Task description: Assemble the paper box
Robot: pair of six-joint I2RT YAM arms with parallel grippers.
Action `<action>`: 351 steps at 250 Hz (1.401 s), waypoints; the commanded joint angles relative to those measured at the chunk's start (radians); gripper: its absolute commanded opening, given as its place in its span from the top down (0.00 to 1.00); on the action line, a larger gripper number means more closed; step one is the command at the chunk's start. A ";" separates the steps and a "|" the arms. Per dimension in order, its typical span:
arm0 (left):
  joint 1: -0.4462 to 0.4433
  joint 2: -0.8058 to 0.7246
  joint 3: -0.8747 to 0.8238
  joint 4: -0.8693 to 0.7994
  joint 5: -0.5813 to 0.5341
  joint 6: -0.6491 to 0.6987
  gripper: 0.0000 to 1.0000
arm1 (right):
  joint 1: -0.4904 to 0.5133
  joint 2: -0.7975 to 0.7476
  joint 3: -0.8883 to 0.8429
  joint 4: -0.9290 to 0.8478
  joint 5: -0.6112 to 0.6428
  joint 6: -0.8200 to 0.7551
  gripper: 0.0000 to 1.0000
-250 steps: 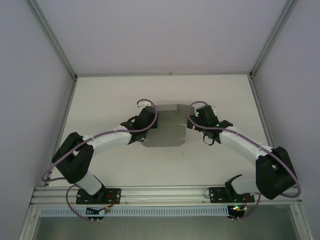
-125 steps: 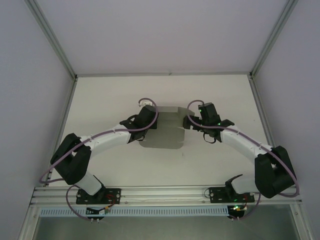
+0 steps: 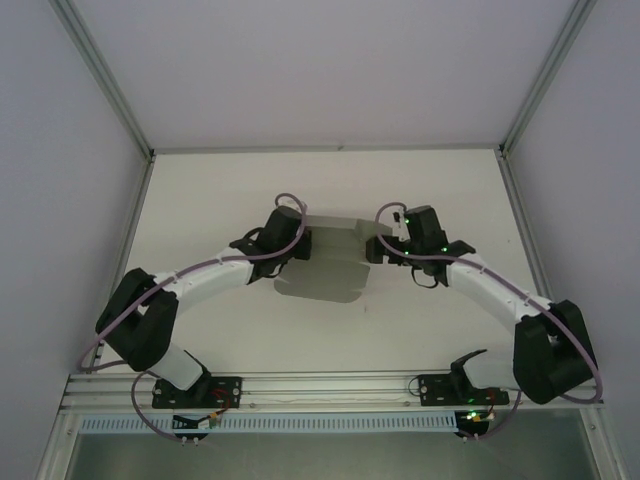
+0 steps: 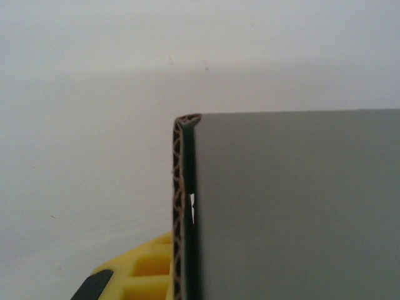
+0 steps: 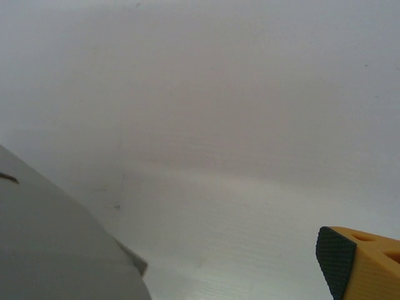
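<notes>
Two arms bend toward each other over the middle of the white table, and the paper box is between them, a grey piece of thin cardboard. In the top view its near edge is curved and its far part has some folds, but I cannot tell if it lies flat on the table or is lifted a little.

The left gripper is at the left far side of the cardboard and is clenched on it. In the left wrist view the grey sheet comes very near to the camera, with its brown corrugated edge folded over, and one yellow finger stands just beside this edge.

The right gripper is at the right far side of the cardboard with its jaws released wide, grasping nothing. In the right wrist view one yellow finger with a black pad is at the lower right, well apart from the grey corner at the lower left.
</notes>
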 commanded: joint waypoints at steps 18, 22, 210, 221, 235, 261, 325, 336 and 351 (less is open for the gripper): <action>0.018 -0.056 -0.013 -0.008 0.187 0.181 1.00 | -0.045 -0.087 -0.026 -0.048 -0.062 -0.076 0.07; 0.020 -0.056 -0.014 -0.009 0.196 0.184 1.00 | -0.049 -0.088 -0.026 -0.053 -0.077 -0.081 0.07; 0.025 -0.024 -0.015 0.052 0.554 0.308 1.00 | -0.097 -0.042 0.019 -0.109 -0.809 -0.581 0.83; 0.027 -0.019 -0.007 0.048 0.573 0.321 1.00 | -0.097 -0.042 0.020 -0.133 -0.862 -0.633 0.86; 0.027 -0.012 0.003 0.044 0.576 0.339 1.00 | -0.096 -0.047 0.020 -0.146 -0.934 -0.679 0.91; 0.027 0.014 0.030 0.031 0.557 0.351 1.00 | -0.096 -0.062 0.025 -0.161 -0.996 -0.717 0.94; 0.028 0.050 0.057 0.066 0.473 0.309 1.00 | -0.095 -0.093 0.027 -0.128 -0.759 -0.602 0.66; 0.029 0.046 0.056 0.073 0.414 0.280 1.00 | -0.096 -0.106 0.018 -0.100 -0.650 -0.547 0.61; 0.037 0.038 0.061 0.068 0.336 0.238 1.00 | -0.096 -0.124 0.004 -0.079 -0.519 -0.496 0.54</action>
